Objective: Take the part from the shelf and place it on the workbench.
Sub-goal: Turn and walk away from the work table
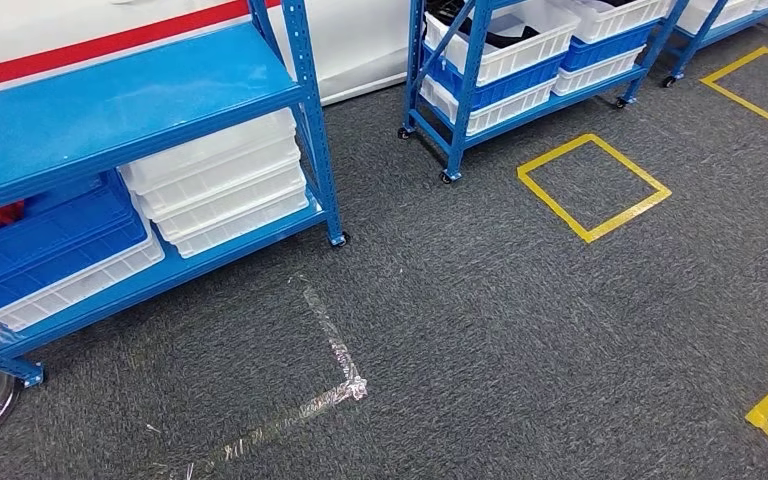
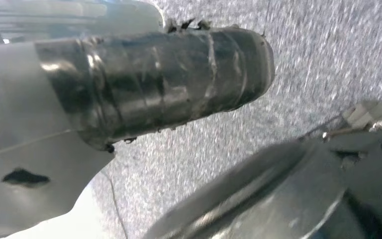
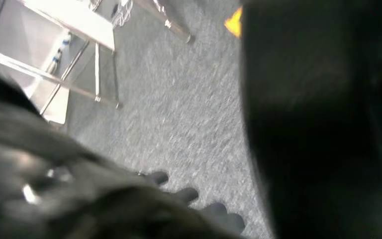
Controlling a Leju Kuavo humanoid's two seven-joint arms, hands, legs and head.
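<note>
From the head view we see the blue shelf (image 1: 140,95) with white bins (image 1: 220,185); no part is picked out. At the left wrist, the left hand (image 2: 154,84) holds nothing visible. At the right wrist, the right hand (image 3: 129,209) hangs over carpet; we cannot tell its fingers' state. Everything remains.

shelf (image 1: 150,95) | white bins (image 1: 222,190), blue crates (image 1: 45,235), perhaps stacked
</note>
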